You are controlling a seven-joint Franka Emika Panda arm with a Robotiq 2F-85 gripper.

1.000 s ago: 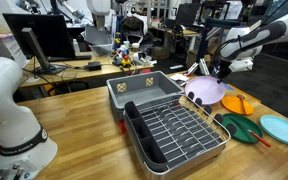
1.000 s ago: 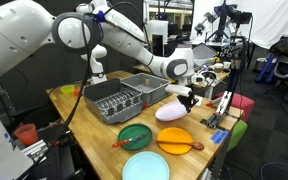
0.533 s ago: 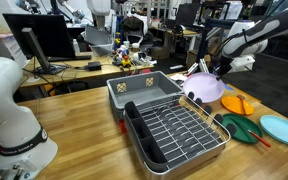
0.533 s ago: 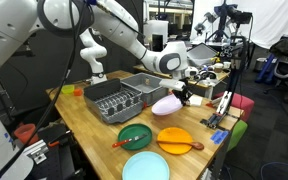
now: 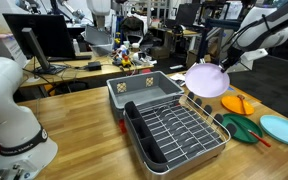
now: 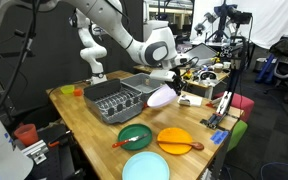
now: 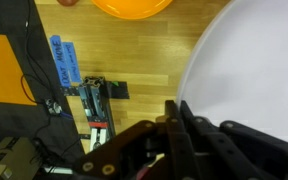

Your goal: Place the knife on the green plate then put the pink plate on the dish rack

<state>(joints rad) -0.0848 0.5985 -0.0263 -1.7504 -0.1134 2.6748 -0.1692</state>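
The pink plate (image 5: 205, 78) hangs tilted in the air above the table, off the far right corner of the dish rack (image 5: 176, 130). My gripper (image 5: 225, 68) is shut on the plate's rim. In the wrist view the fingers (image 7: 177, 118) pinch the pale plate (image 7: 254, 70) at its edge. The green plate (image 5: 241, 127) lies on the table to the right, with the red-orange knife (image 5: 256, 136) on it. In an exterior view the held plate (image 6: 162, 96) hovers beside the rack (image 6: 106, 101), and the knife (image 6: 123, 141) lies across the green plate (image 6: 136, 135).
A grey plastic tub (image 5: 142, 90) stands behind the rack. An orange plate (image 5: 238, 103) and a turquoise plate (image 5: 281, 130) lie near the green one. A second, white robot base (image 5: 9, 120) stands at the table's left. Clutter lines the table edge (image 6: 209, 95).
The arm has lifted the pink plate off the table, tipped it up and carried it higher and closer to the rack. The gripper stayed shut on it.
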